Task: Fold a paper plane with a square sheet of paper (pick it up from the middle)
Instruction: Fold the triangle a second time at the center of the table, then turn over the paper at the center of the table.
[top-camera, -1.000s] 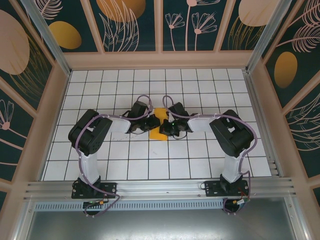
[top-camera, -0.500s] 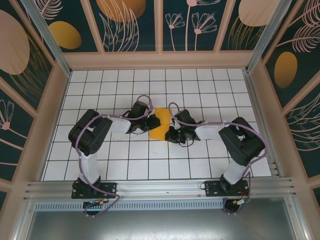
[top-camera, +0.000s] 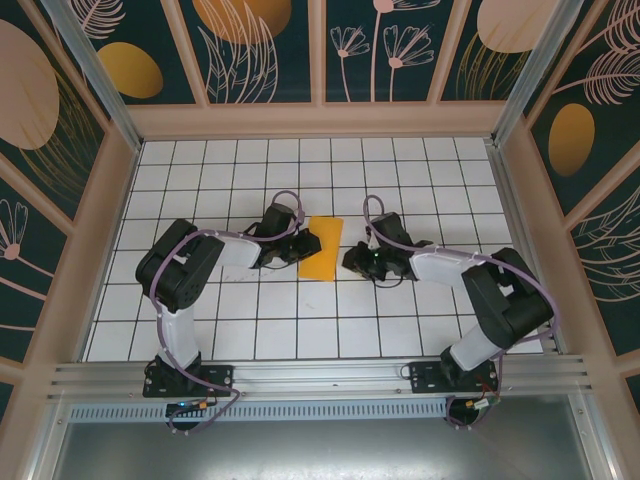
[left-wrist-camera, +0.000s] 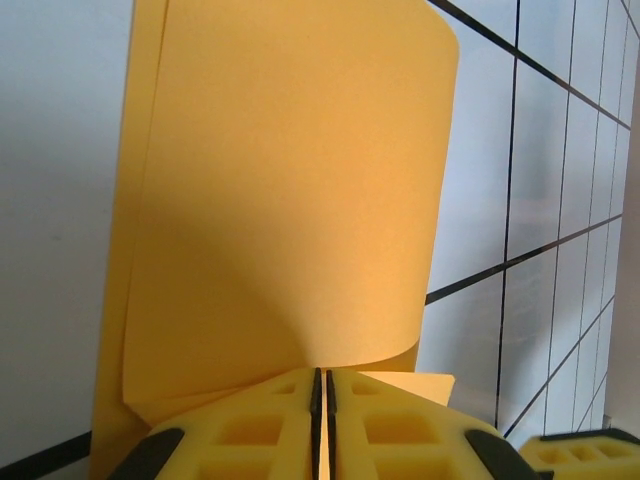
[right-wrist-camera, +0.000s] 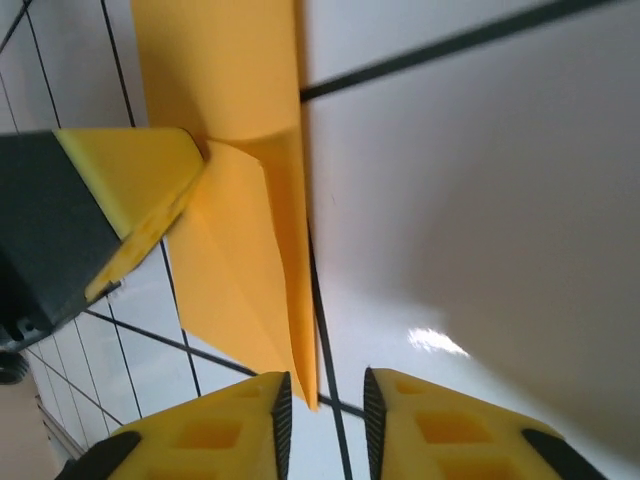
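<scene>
The paper (top-camera: 323, 250) lies folded near the middle of the surface (top-camera: 250, 330), a little toward its far edge; it looks thin, light and limp, so it should crease at a touch and slide easily on the smooth tiles. The left end effector (left-wrist-camera: 320, 395) is clenched on the paper's left edge, one layer arching up from the pads; the right end effector (right-wrist-camera: 327, 405) stands released just beside the right edge, the paper's pointed tip seemingly in its gap, though I cannot tell if it touches. A shallow pinch at an edge or fold line suits it best; a hard squeeze mid-sheet would likely leave a stray crease.
</scene>
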